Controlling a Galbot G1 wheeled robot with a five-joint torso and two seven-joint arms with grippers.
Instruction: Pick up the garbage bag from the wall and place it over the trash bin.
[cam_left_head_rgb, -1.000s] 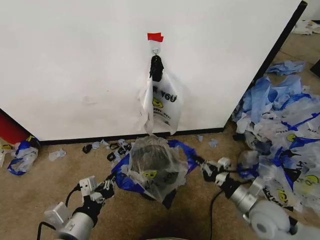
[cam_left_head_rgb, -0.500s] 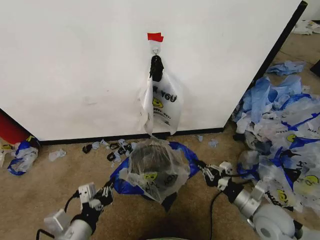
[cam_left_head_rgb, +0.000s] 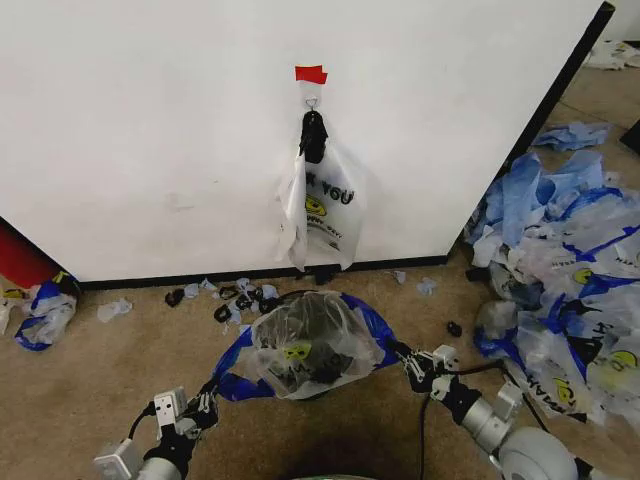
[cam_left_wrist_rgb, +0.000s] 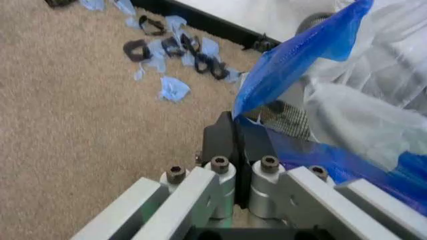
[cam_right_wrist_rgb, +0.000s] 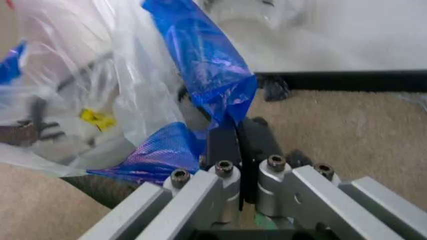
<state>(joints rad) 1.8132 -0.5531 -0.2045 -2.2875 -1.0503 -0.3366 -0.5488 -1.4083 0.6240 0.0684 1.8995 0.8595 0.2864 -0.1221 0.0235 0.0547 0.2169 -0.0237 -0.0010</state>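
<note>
The garbage bag (cam_left_head_rgb: 305, 350), see-through with blue handles and a yellow smiley, is spread over the trash bin (cam_left_head_rgb: 325, 390) on the carpet, just in front of the wall (cam_left_head_rgb: 150, 130), where another printed bag (cam_left_head_rgb: 325, 205) hangs from the hook (cam_left_head_rgb: 312, 102) under red tape (cam_left_head_rgb: 310, 73). The left gripper (cam_left_head_rgb: 205, 405) has its jaws closed on the bag's left blue handle, near and left of the bin; the right gripper (cam_left_head_rgb: 412, 362) is clamped on the right handle, on the bin's right. The step in hand looks like stretching the mouth over the rim. Next, I judge, both handles must be drawn down evenly past the rim before letting go. A heap of bags (cam_left_head_rgb: 560, 270) lies far right.
</note>
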